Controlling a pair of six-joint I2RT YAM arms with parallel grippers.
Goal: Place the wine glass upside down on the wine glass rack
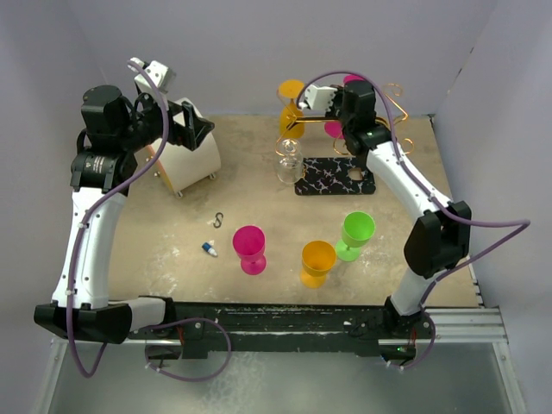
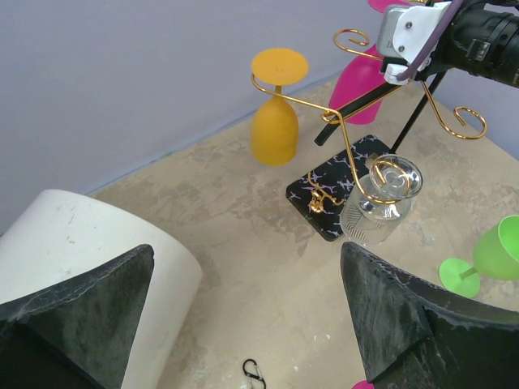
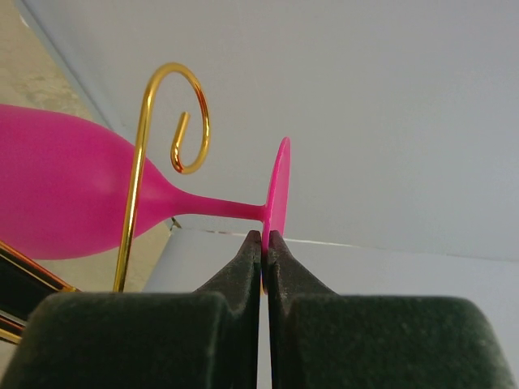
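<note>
Right jaws tight on pink glass above beige tabletop, lilac walls.

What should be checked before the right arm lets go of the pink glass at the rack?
1. Right gripper shut on pink glass foot: ok.
2. Stem seated in rack wire: cannot tell.
3. Left gripper open, away from rack: ok.
4. Orange glass and clear glass hanging on rack: ok.
5. Rack base flat on table: ok.
</note>
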